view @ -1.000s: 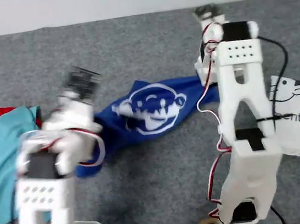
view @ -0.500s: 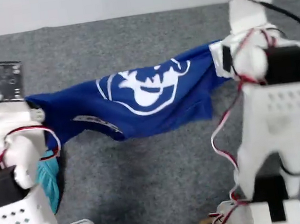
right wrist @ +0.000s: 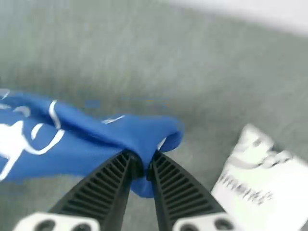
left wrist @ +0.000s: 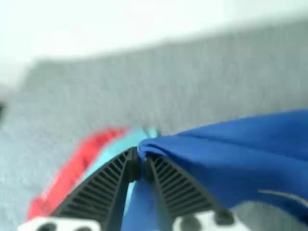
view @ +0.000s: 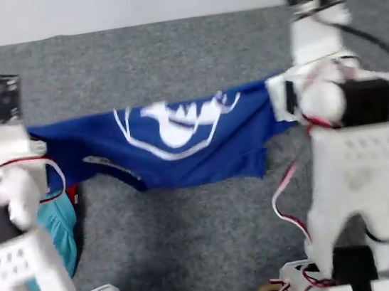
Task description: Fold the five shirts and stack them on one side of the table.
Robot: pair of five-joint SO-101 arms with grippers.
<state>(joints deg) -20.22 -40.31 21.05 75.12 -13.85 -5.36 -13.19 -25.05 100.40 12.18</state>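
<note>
The left end effector (left wrist: 141,162) and right end effector (right wrist: 141,166) are clenching the blue shirt (view: 187,143), stretching it between them. Lowering both evenly would be laying it flat.

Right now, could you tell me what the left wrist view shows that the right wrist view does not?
Left wrist view: the red shirt and teal shirt beyond the left pincer. Right wrist view: the white printed shirt beside the right pincer. Both: the blue shirt clamped in that arm's own pincer, with the grey table behind.
</note>
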